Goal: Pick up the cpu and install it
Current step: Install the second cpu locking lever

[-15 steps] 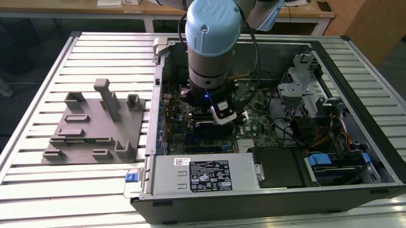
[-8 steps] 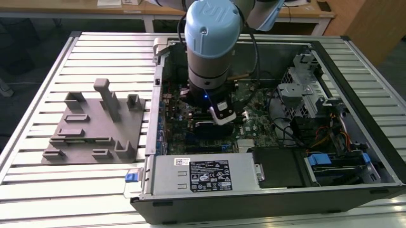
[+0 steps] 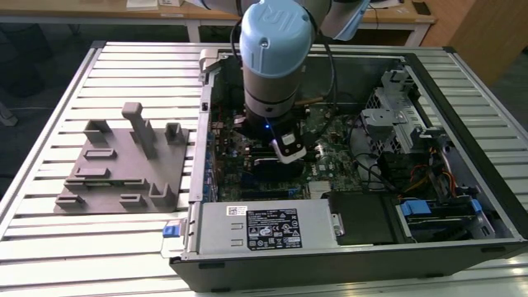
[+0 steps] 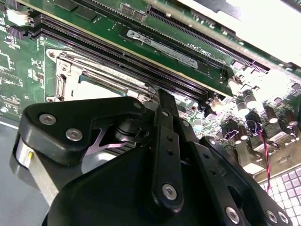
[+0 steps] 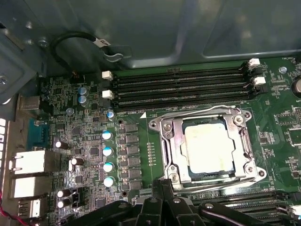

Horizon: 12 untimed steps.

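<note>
The gripper (image 5: 162, 188) (fingers shut) hangs inside the case (image 3: 429, 74), the cpu (image 5: 209, 148) seated in its socket (image 5: 171, 146) just beyond it.

In the exterior view the arm (image 3: 272, 62) hides the motherboard's middle, socket included. In the second wrist view the pincer's black linkage (image 4: 155, 179) covers most of the socket (image 4: 89, 77). In the first wrist view the pincer (image 5: 162, 209) is cut off at the picture's edge, its fingertips in sight.
</note>
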{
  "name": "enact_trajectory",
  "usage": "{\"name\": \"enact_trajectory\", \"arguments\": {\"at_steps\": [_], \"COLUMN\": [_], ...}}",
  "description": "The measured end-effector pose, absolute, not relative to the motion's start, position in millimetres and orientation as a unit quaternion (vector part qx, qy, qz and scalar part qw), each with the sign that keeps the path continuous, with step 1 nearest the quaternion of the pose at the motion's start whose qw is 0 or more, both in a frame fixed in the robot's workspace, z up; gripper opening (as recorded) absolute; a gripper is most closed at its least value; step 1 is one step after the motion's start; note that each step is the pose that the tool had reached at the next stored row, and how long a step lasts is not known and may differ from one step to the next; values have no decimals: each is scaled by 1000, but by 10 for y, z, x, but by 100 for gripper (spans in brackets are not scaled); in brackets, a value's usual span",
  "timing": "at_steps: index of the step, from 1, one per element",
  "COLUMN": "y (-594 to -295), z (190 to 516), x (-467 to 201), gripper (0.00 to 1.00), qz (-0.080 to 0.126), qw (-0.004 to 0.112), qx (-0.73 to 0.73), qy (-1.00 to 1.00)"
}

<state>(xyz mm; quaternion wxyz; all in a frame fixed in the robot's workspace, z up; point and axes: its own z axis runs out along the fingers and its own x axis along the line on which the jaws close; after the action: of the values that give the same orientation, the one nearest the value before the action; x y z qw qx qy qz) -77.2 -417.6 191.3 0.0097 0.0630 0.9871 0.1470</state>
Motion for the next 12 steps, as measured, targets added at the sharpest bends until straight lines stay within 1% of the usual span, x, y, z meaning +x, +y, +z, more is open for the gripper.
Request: {"name": "enact_trajectory", "arguments": {"at_steps": [12], "y": [-4176], "z": [1876], "x": [-793], "gripper": [11], "qz": [148], "qw": [10], "qx": [63], "qy": [987]}}
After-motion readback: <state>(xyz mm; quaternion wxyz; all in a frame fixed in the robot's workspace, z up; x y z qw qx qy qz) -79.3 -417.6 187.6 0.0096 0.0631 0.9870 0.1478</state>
